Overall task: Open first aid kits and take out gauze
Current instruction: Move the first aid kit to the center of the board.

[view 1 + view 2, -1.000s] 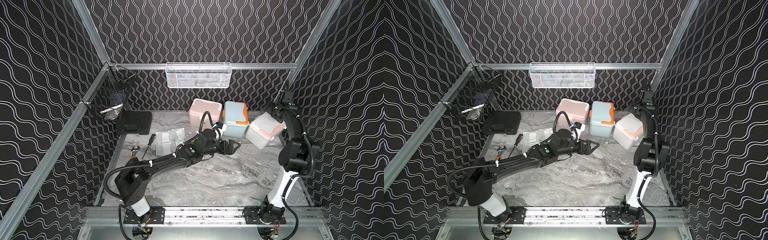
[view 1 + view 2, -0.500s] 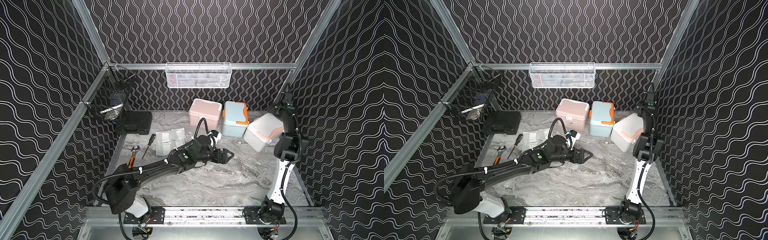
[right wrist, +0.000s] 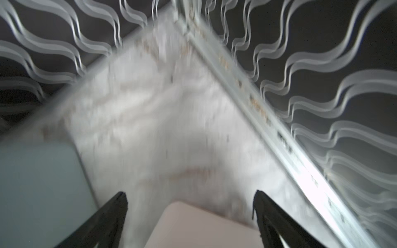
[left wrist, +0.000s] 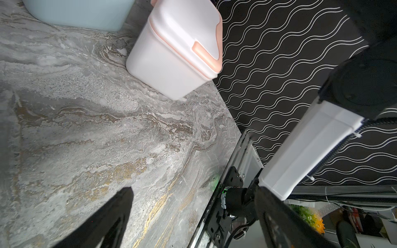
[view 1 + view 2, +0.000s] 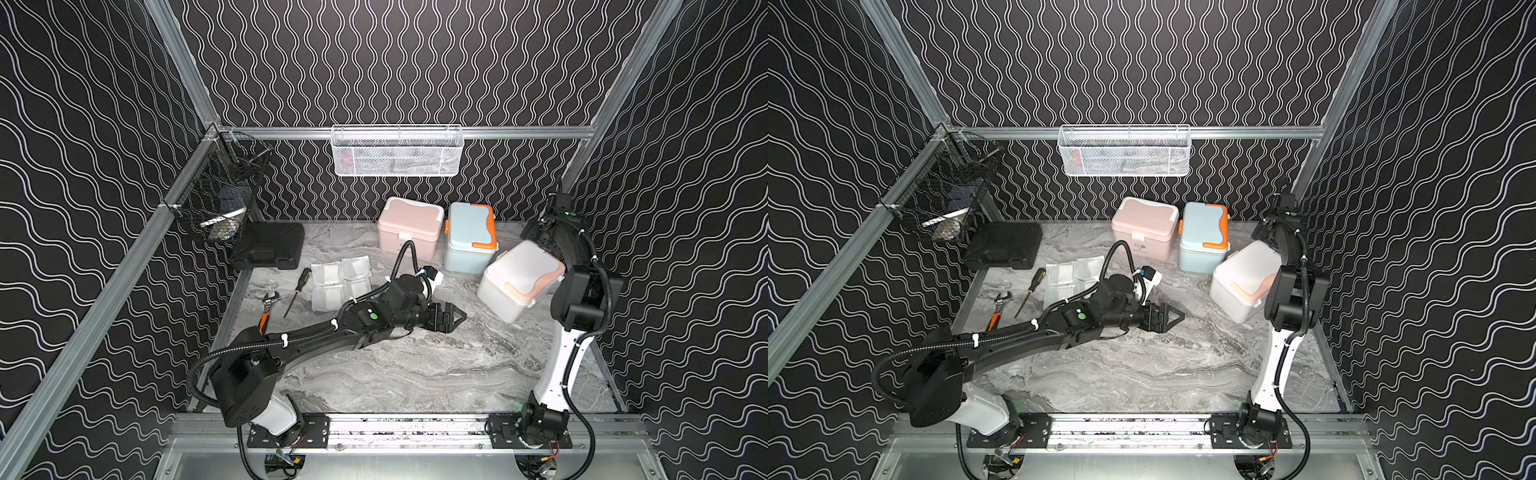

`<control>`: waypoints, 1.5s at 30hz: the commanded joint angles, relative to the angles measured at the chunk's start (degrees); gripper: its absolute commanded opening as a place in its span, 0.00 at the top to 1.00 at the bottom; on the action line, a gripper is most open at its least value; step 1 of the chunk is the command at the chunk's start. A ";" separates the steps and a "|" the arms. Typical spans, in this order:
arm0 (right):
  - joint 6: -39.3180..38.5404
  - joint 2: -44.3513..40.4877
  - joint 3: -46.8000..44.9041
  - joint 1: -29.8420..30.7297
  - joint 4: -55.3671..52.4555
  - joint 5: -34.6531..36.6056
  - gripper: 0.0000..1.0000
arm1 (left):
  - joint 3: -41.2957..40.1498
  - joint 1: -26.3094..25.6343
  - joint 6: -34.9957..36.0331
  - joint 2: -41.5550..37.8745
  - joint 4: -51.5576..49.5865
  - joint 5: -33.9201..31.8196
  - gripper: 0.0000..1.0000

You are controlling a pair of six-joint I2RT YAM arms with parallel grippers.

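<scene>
Left gripper (image 5: 457,318), mid-frame, jaws apart and empty; right gripper (image 3: 190,195) jaws apart by the tilted white kit (image 5: 519,278), right.

Both top views were sharp and evenly lit from overhead, the pale surface (image 5: 415,374) bright against dark walls (image 5: 415,62), with soft shadow beneath the left arm (image 5: 324,338). The left wrist view was mostly crisp, its end effector fingers (image 4: 111,214) out of focus. The right wrist view was smeared by motion blur, with glare on the rail (image 3: 305,176).
</scene>
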 commanded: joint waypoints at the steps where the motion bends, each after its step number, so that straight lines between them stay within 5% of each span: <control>1: 0.46 -5.90 -7.08 1.00 -0.43 -4.43 0.08 | -0.50 -0.23 0.11 -1.19 0.68 -0.66 0.07; 15: 3.02 -29.08 -28.53 10.06 -2.23 -17.40 0.08 | -0.76 -0.17 3.70 -4.02 -6.29 4.29 0.01; 27: 17.67 -45.26 -39.40 6.14 -1.90 -1.39 0.00 | 26.02 6.08 15.86 15.02 -20.20 9.70 0.01; 38: 18.53 -49.57 -52.23 -0.08 6.31 -18.65 0.00 | 44.34 6.21 17.60 35.14 -19.06 15.31 0.01; 45: 15.61 -48.91 -55.27 2.01 8.70 -28.01 0.01 | 38.00 2.68 14.21 32.28 -12.25 16.59 0.01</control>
